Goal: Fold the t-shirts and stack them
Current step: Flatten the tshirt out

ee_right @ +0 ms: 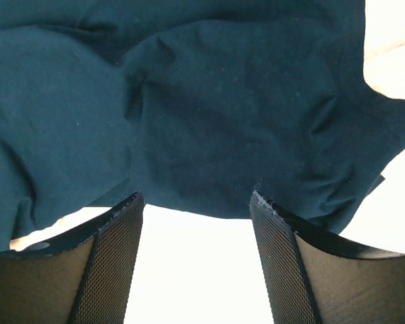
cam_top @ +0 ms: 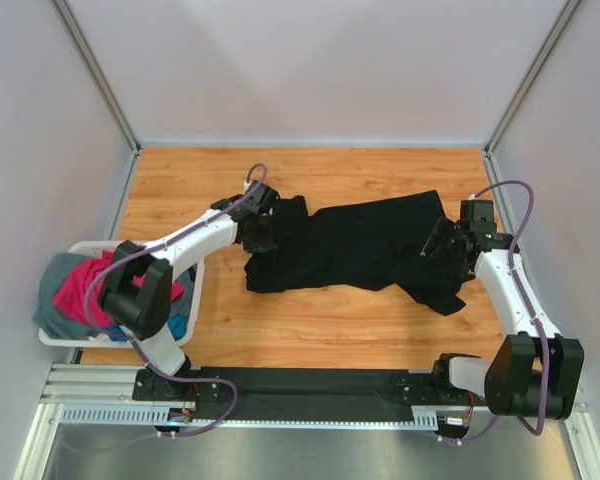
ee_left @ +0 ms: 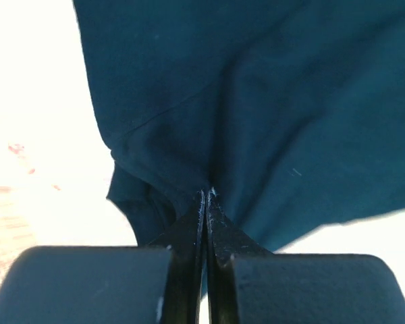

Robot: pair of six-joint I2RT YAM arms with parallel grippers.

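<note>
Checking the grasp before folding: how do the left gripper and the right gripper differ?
The left gripper is shut, pinching the black t-shirt; the right gripper is open, gripping nothing. The left gripper is at the shirt's left end, the right gripper at its right end. Both point at that shirt.

No legible txt, labels, brands, nos. or signs in any of the 3 views.
</note>
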